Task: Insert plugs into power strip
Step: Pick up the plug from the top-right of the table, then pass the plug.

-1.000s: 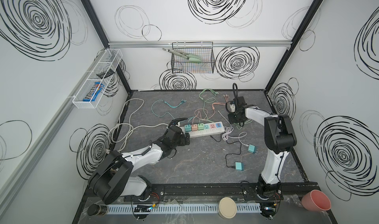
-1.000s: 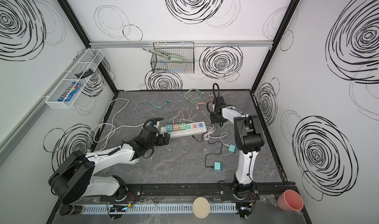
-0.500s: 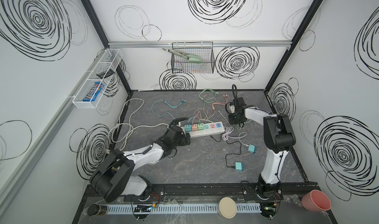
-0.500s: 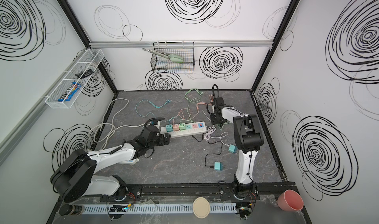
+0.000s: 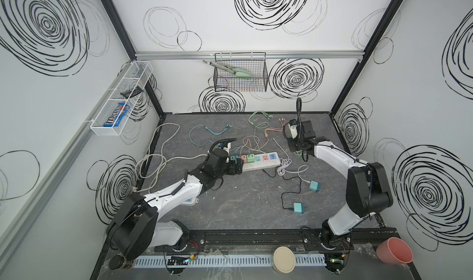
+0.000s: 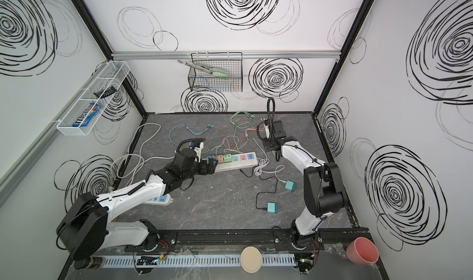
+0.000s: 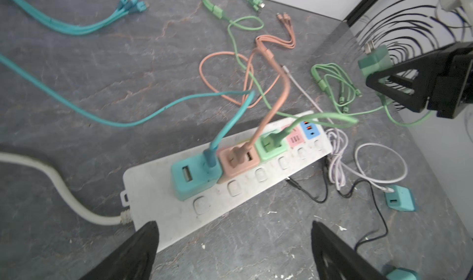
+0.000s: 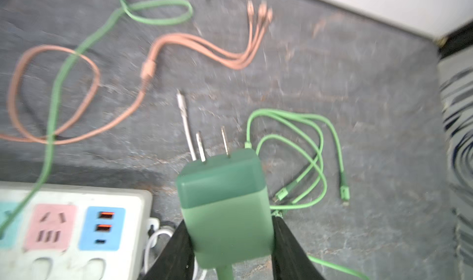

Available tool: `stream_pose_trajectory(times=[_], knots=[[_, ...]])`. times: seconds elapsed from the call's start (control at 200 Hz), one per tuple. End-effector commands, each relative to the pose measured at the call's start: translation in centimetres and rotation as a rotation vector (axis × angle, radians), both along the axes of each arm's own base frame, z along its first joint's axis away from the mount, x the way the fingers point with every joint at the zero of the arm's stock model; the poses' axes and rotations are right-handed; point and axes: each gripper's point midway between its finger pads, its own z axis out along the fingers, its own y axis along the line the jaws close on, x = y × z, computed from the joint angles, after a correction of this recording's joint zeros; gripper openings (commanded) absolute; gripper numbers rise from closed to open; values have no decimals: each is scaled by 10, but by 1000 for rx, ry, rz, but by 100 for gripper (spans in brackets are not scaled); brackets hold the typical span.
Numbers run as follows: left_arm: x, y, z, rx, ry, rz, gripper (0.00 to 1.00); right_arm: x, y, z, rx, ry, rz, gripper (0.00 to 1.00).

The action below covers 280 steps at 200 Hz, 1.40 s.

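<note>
**Three seated, one in the air**

Right now the right claw [image 8: 231, 237] is pinching a dark green plug [image 8: 222, 202] by its flanks. A black finger [image 8: 286, 242] presses in on each side, and the two metal prongs [image 8: 212, 144] point away from the wrist. Its green cable [image 8: 225, 271] drops out of the back. The plug is held clear of the table [image 5: 243, 209], just past the blue USB end of the power strip [image 8: 76, 196], and it is not touching the strip. Beside that blue block, the pink socket [image 8: 50, 226] has nothing in it.

At the strip's cord end, the left claw [image 7: 235, 240] is spread wide with nothing between its fingers. I can't tell whether a fingertip touches the strip's edge. Just ahead of it, three plugs sit in the strip shoulder to shoulder: the teal plug [image 7: 192, 178], the pink plug [image 7: 238, 161] and the mint plug [image 7: 271, 144]. Each one sends up a cable of its own colour.

Further out, toward the right arm's side, two loose teal plugs [image 5: 314, 185] lie on the table apart from the strip. One is on a white cable, and the other [image 5: 299, 208] is on a black one. A second power strip [image 6: 160, 199] peeks out from under the left arm.
</note>
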Motion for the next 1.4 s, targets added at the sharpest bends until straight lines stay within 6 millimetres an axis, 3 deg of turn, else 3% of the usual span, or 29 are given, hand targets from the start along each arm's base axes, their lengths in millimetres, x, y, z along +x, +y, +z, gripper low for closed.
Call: stream_pose_trajectory(times=[0.0, 0.14, 0.29, 0.415, 0.715, 1.071, 1.396], knots=[[-5, -27, 37, -22, -49, -173, 99, -2, 33, 40, -38, -169, 177, 38], [-16, -54, 70, -74, -58, -331, 97, -24, 71, 67, -92, -297, 355, 39], [-32, -76, 113, -190, -93, -479, 94, -61, 109, 86, -120, -433, 590, 40], [-39, -83, 132, -245, -81, -530, 90, -90, 127, 103, -88, -568, 703, 41], [-44, -89, 140, -262, -52, -557, 86, -132, 147, 121, 13, -605, 898, 44], [-37, -92, 138, -262, -71, -529, 80, -156, 170, 121, 41, -605, 1026, 45], [-32, -96, 131, -274, -40, -526, 50, -159, 181, 115, 65, -591, 1050, 45]])
